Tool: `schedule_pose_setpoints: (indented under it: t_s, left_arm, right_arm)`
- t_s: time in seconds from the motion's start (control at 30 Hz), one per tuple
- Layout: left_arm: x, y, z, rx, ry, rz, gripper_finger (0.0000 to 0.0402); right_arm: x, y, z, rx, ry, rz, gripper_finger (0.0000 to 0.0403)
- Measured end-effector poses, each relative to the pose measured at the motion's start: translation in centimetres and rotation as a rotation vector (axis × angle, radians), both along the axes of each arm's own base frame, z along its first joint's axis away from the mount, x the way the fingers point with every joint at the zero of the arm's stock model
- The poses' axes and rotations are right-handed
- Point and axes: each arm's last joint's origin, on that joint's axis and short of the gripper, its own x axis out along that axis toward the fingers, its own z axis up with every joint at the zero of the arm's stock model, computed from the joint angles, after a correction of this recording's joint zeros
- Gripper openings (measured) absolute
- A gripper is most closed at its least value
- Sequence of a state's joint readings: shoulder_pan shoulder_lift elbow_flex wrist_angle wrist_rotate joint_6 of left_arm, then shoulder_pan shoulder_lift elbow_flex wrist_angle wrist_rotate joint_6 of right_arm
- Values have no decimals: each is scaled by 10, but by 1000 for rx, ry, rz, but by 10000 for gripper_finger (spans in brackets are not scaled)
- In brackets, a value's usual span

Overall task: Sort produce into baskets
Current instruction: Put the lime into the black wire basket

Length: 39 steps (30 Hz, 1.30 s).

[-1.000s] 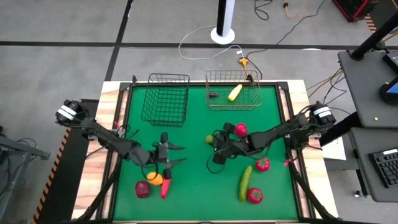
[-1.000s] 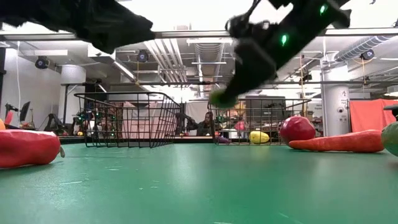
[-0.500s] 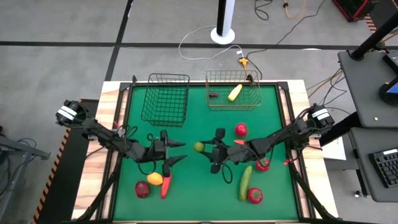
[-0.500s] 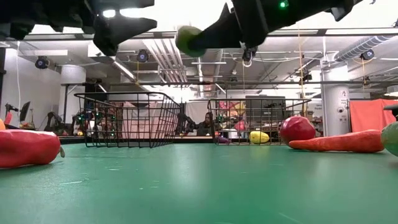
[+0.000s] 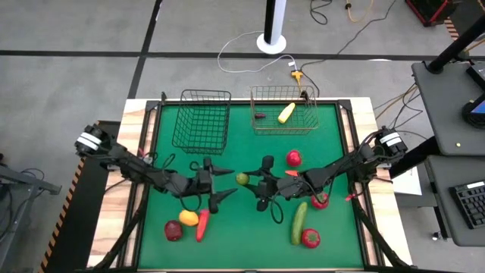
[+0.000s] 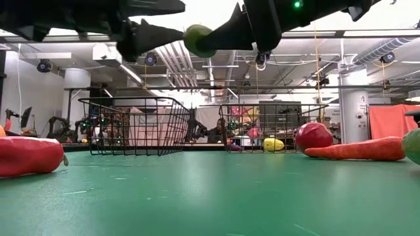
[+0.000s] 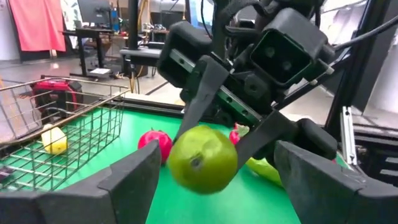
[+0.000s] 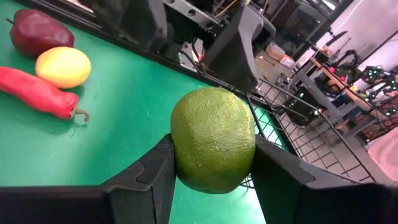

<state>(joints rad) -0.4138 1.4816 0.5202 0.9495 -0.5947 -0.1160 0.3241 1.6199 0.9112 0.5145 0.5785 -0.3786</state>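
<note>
My right gripper (image 5: 245, 180) is shut on a round green fruit (image 8: 213, 139), held high above the green table in its middle. My left gripper (image 5: 229, 182) is open and faces it from the table's left. Its two fingers (image 7: 130, 180) stand apart on either side of the fruit (image 7: 202, 158) without touching it. The black wire basket (image 5: 202, 120) and the silvery basket (image 5: 284, 121) stand at the far edge. The silvery one holds a yellow fruit (image 5: 286, 113) and a small dark piece (image 5: 260, 116). My right gripper pinches the green fruit by two opposite sides (image 8: 177, 146) between its two fingers (image 8: 146, 177). The fingers lie about level and come from the table's right, pointing left. The fruit is lifted clear of the table.
A dark red fruit (image 5: 173, 230), a yellow fruit (image 5: 189, 218) and a red pepper (image 5: 202, 226) lie near left. Red fruits (image 5: 293, 158) (image 5: 320, 200) (image 5: 311, 238), a cucumber (image 5: 299, 222) and a carrot (image 6: 357, 149) lie at the right. Bare green mat lies between the baskets and the grippers.
My right gripper has risen with the green fruit and carried it toward the table's left, then held still. My left gripper has moved toward the table's right, up to the fruit, and stayed open.
</note>
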Motion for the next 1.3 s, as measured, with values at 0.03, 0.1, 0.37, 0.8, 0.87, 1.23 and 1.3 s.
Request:
schedule_pose_setpoints:
  t_s: [0.03,0.1,0.37,0.8,0.87,1.23,1.3]
  left_arm:
    - [4,-1,0,12,5,2,294]
    - [12,-3,-1,32,12,7,293]
    - [26,-1,-6,40,30,31,292]
    - [27,-1,-7,47,40,42,182]
    - [26,0,-7,46,40,50,151]
    - [25,0,-3,47,32,57,144]
    - [23,1,2,55,31,56,146]
  right_arm:
    - [0,0,0,-2,1,1,167]
    - [0,0,0,-2,0,1,167]
    - [0,0,0,-8,3,5,167]
    - [0,1,0,-13,9,14,182]
    - [0,1,0,2,4,10,187]
    - [-7,-5,13,136,-14,-32,260]
    - [-9,-6,23,147,-7,-38,273]
